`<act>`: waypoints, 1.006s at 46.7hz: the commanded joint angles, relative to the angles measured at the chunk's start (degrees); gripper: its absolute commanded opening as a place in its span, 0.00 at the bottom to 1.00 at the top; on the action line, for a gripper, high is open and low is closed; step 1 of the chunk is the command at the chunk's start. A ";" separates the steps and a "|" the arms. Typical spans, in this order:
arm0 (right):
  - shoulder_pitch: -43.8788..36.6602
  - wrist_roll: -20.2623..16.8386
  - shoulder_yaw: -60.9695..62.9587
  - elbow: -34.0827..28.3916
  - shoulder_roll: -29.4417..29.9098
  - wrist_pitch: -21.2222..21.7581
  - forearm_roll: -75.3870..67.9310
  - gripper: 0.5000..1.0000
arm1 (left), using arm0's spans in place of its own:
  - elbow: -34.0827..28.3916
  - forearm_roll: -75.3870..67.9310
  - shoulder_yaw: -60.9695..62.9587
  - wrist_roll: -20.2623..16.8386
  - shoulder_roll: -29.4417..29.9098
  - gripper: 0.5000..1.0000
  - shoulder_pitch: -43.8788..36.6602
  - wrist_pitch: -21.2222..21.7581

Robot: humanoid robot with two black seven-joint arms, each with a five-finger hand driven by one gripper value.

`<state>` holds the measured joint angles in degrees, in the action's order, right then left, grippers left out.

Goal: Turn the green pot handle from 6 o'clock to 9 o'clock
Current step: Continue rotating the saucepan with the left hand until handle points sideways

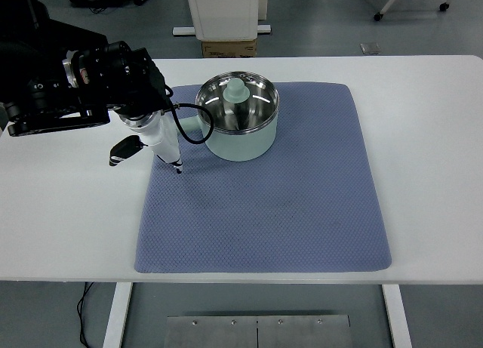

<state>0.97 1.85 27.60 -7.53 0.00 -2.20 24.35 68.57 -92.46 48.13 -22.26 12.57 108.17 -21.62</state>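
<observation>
A pale green pot (240, 140) with a shiny steel lid and a green knob (235, 93) stands on the far left part of a blue-grey mat (287, 204). Its short green handle (198, 124) points left, at about 9 o'clock, partly behind a black cable loop (185, 129). My left hand (148, 161) is just left of the handle, over the mat's left edge. Its white fingers (167, 146) point down toward the camera side, spread and holding nothing. The black-tipped thumb (123, 149) sticks out to the left.
The mat lies on a white table (68, 212). A cardboard box (229, 47) and a white cabinet base (226, 12) stand on the floor behind the table's far edge. My bulky black left forearm (68, 84) covers the table's far left.
</observation>
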 commanded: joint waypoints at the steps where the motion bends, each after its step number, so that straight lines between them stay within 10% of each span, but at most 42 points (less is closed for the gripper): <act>1: 0.00 0.00 0.00 -0.03 0.00 0.00 0.00 1.00 | -0.11 -0.35 0.21 0.46 0.00 1.00 -0.06 0.00; 47: 0.00 0.00 0.00 -0.03 0.00 0.00 0.00 1.00 | -3.89 -3.69 1.97 7.41 -1.05 1.00 -1.38 0.09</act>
<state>0.97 1.84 27.60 -7.56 0.00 -2.20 24.35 64.90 -95.62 50.07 -15.10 11.52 106.80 -21.52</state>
